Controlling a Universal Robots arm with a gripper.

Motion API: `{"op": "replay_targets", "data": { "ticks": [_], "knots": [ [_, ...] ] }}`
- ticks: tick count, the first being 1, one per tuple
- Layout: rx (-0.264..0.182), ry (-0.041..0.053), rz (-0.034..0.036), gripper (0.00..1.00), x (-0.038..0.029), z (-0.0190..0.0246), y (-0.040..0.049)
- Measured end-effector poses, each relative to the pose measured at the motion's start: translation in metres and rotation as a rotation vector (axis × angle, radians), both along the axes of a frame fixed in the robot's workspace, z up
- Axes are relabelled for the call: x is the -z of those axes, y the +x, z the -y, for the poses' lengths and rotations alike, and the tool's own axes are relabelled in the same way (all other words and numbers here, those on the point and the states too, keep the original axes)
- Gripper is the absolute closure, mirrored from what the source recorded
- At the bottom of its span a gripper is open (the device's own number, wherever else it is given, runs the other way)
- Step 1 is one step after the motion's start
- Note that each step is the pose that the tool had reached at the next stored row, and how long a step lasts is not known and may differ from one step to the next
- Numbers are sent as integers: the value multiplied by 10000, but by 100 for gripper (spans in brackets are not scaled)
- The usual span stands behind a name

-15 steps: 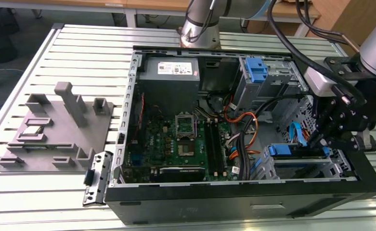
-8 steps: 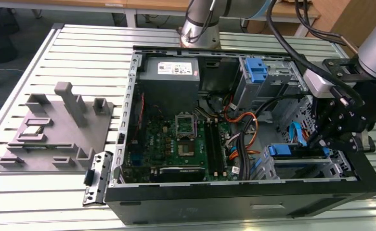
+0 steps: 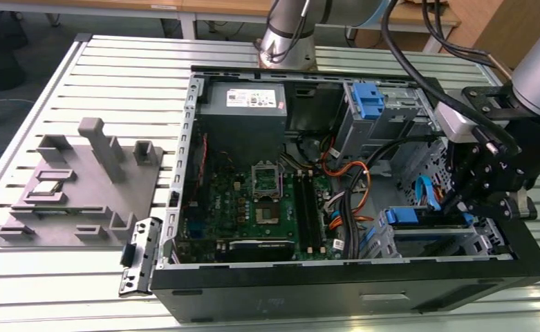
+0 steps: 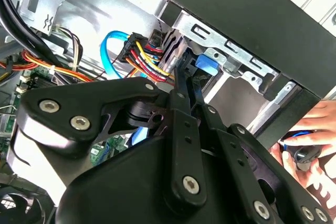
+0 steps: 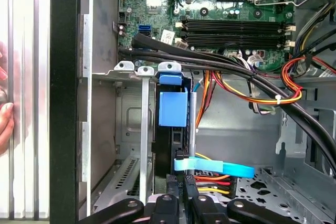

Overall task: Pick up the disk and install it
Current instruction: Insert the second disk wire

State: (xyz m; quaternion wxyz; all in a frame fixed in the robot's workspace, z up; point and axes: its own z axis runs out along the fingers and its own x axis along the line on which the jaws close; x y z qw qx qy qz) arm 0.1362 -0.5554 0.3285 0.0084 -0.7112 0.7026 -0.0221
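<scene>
The hand (image 5: 185,192) is shut at the end of the disk (image 5: 178,129), which stands edgewise in the drive cage (image 5: 126,145). Risk: the blue cable (image 5: 215,167) (at 5 o'clock) snagging, or rails binding.

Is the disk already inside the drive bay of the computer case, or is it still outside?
Inside. In the first wrist view the disk stands on edge in the metal bay, its blue rail at the slot's mouth. Whether it is fully seated, cannot tell.

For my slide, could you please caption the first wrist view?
Gripper at the disk seated edge-on in the computer case's drive cage, below the motherboard.
</scene>
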Motion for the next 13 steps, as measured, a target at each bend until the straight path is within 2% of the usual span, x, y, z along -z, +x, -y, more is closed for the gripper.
{"op": "replay_targets", "data": {
  "ticks": [13],
  "knots": [
    [0, 23, 0, 82, 25, 0, 0]
  ]
}}
